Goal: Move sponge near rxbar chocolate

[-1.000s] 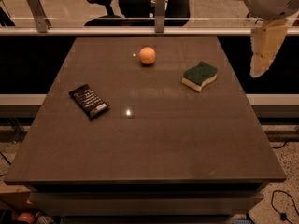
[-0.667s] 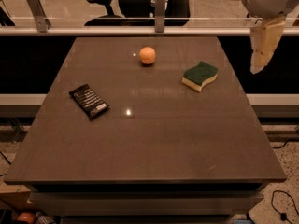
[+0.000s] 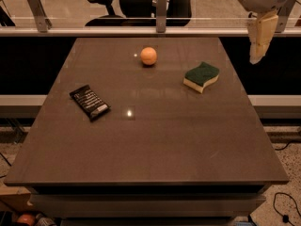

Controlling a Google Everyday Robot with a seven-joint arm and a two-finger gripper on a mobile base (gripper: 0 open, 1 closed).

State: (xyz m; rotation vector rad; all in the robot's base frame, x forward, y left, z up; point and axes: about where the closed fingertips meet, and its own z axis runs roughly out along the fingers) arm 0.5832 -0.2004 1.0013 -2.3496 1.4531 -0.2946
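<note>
The sponge [image 3: 201,76], dark green on top with a pale yellow base, lies on the right part of the brown table [image 3: 155,140]. The rxbar chocolate [image 3: 90,101], a black wrapper with white lettering, lies flat at the left. They are far apart. My gripper [image 3: 235,25] hangs in the air at the top right, above and to the right of the sponge and beyond the table's far right corner. It is open and empty. One pale finger [image 3: 261,36] points down and the other reaches left at the frame's top edge.
A round orange fruit [image 3: 148,56] sits near the far middle of the table, left of the sponge. A glass rail with metal posts [image 3: 161,8] runs behind the table, with an office chair beyond it. Cables lie on the floor at the lower right.
My gripper has shifted slightly left and up at the top right. The sponge, the bar and the orange have not moved.
</note>
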